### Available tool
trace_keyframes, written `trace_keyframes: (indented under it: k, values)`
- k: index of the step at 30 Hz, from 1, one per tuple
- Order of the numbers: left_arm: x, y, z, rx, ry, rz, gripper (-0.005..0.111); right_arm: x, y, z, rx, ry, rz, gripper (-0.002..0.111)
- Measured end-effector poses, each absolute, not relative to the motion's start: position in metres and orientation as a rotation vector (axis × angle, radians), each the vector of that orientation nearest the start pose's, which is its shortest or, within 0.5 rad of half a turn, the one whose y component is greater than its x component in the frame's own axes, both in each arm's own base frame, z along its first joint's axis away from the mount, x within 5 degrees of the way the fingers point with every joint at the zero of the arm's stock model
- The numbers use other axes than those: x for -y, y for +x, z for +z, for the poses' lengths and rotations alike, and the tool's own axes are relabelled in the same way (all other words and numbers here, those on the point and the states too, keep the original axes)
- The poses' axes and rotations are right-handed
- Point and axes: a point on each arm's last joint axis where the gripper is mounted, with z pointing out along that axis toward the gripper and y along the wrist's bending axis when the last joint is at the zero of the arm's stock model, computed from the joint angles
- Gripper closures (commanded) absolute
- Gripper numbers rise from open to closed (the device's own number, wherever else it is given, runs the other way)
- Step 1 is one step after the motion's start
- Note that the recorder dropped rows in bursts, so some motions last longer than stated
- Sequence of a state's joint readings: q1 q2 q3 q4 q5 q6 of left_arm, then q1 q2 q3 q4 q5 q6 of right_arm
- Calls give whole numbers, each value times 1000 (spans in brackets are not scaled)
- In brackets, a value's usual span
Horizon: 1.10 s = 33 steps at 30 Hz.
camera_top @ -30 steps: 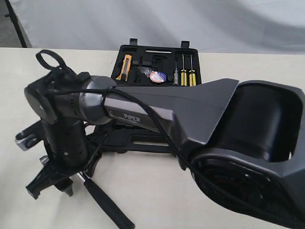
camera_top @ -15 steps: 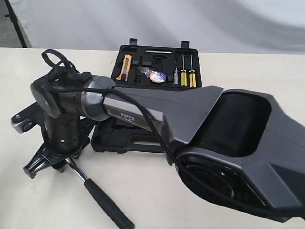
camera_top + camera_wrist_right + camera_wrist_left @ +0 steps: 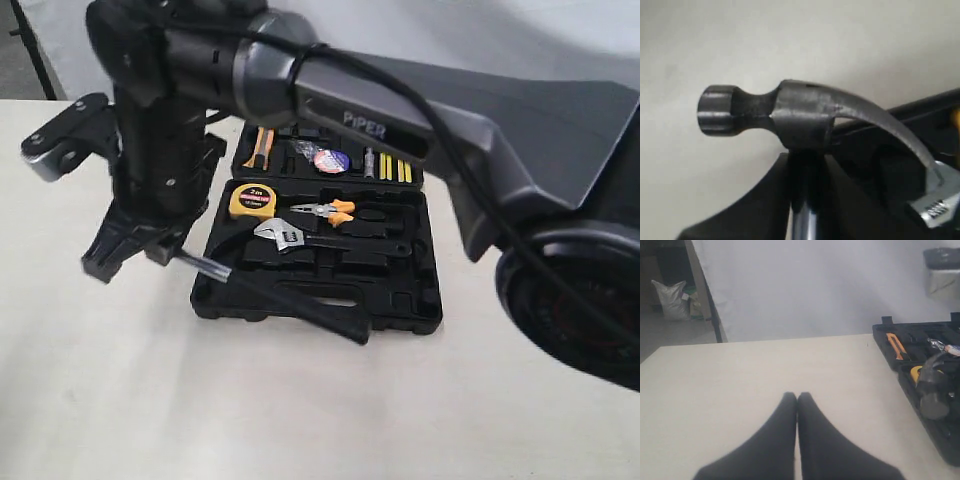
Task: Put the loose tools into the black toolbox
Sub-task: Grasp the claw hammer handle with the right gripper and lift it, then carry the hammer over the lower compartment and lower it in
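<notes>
At the far left, the left tool (image 3: 797,399) hangs over the bare pale table (image 3: 300,420) with its 2 fingers pressed together and nothing between them.

Next comes the right tool (image 3: 805,156), reaching across to the left side. It is clamped on the neck of the steel claw hammer with a black handle (image 3: 290,302), just under the head. The hammer is in the air, its head outside the left edge of the case. Its handle slants down to the right, across the front-left corner of the large black moulded plastic toolbox (image 3: 395,300).

The toolbox lies open in 2 halves. The near half holds the yellow tape measure (image 3: 252,201), the orange-handled pliers (image 3: 330,210) and the silver adjustable wrench with a black handle (image 3: 285,236). The small blue, white and red tape roll in a clear wrapper (image 3: 331,160) sits in the far half.

The hammer looks like the last loose piece. To seat it well:
- Carry the head rightward over the near half.
- Turn the handle parallel to the long empty recess at the front.
- Stay clear of the wrench.
- Lower until head and handle both rest flat, then open.
</notes>
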State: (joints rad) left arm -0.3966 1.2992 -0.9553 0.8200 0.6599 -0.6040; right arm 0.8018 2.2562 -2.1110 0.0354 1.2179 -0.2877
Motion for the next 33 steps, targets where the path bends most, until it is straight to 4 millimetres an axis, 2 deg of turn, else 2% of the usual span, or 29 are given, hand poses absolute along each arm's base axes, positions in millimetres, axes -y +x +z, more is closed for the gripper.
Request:
trace_keyframes:
  k: [3,6,8,14,21,23,25,29,31,33]
  values:
    - [66,264,308,-2224,323,377,105,-322,364,238,-2397,-1542,46,108]
    - [66,264,308,-2224,323,377,105,-304,384,223,-2409,-1582,4,108]
    - [66,264,308,-2224,323,377,105,-300,389,213,-2406,-1620,-7,108]
    - [66,264,308,-2224,323,377,105,-303,393,174,-2380,-1797,-29,108]
    - [66,264,308,-2224,323,377,105,-299,389,161,-2359,-1903,-43,108]
    - [66,264,308,-2224,323,377,105,-299,388,159,-2352,-1913,-43,105]
    - [66,264,308,-2224,323,377,105,-299,388,157,-2348,-1923,-44,95]
    - [66,264,308,-2224,323,377,105,-299,388,157,-2331,-1942,-72,61]
    - [66,264,308,-2224,323,377,105,-300,387,157,-2325,-1954,-89,48]
    - [66,264,308,-2224,323,377,105,-300,387,157,-2310,-1972,-87,39]
